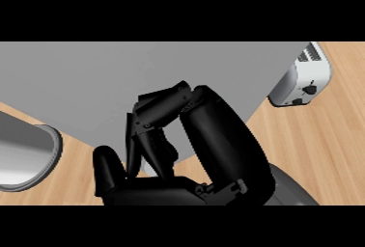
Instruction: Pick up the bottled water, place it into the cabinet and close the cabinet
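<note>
Wooden counter fills the frame beneath a grey cabinet door; one black hand, fingers curled, at centre; toaster upper right. Bottled water unseen; no writing legible.

A black hand with curled fingers fills the middle, before a grey cabinet; a toaster sits right.

No text, label, brand, number or sign can be read in the head view. The toaster has a dark knob on its front, but no readable marking stands beside it.
</note>
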Tool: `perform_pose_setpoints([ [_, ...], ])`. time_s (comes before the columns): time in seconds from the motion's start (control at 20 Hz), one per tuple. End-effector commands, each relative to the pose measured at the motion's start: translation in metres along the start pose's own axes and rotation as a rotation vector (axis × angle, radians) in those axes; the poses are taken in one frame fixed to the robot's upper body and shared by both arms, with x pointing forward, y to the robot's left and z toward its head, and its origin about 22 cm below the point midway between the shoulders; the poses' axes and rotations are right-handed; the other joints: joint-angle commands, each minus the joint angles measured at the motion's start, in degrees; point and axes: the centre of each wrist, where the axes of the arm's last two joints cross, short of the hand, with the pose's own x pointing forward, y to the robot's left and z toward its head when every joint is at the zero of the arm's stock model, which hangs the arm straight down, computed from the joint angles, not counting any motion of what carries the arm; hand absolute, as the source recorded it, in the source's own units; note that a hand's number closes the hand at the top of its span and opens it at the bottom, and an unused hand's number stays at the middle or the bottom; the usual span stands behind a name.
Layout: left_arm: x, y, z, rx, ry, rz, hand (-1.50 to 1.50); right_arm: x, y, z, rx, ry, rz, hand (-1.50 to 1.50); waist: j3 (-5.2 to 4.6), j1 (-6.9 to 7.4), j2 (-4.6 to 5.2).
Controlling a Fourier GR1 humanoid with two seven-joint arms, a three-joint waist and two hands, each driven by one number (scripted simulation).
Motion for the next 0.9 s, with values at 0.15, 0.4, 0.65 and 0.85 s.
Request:
perform_pose_setpoints([
  [0.15,0.011,0.016,-0.009,-0.001,0.009,-0.013,1.5,-0.03,-0.033,-0.057,-0.037,0.059,0.017,1.5,0.06,-0.44,0.39],
  [0.4,0.019,0.024,0.0,-0.007,-0.012,-0.02,1.5,-0.062,-0.059,-0.08,-0.056,0.115,0.041,1.5,0.07,0.1,0.47],
  [0.65,0.018,0.014,-0.006,-0.005,0.002,-0.022,1.5,-0.082,-0.072,-0.083,-0.094,0.154,0.046,1.5,0.11,-0.16,0.56],
  [0.85,0.01,0.032,0.006,-0.004,0.009,0.006,1.5,-0.09,-0.089,-0.088,-0.115,0.16,0.062,1.5,0.0,0.7,0.76],
])
